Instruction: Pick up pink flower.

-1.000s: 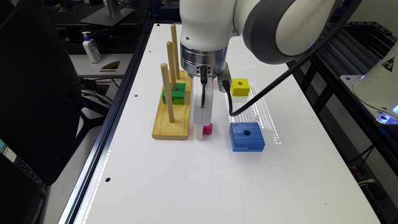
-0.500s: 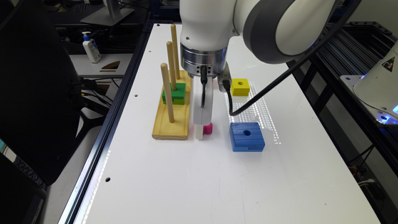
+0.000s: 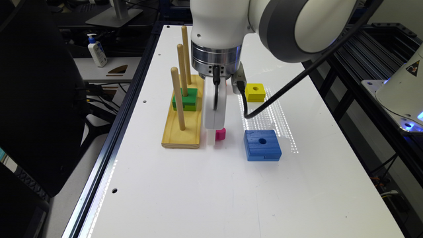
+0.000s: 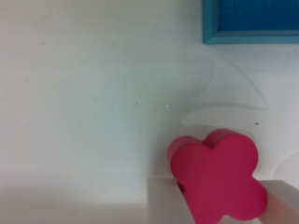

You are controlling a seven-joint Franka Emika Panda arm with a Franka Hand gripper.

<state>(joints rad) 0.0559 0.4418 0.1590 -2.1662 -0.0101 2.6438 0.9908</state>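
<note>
Beside the wooden peg base (image 3: 181, 132), on its blue block (image 3: 262, 145) side, the pink flower (image 4: 217, 175) is held just above the white tabletop (image 3: 205, 191). The gripper (image 4: 219, 207) is standing low over it, white fingers (image 4: 170, 203) flanking the flower on two sides and pressing against it, appearing closed on it.
</note>
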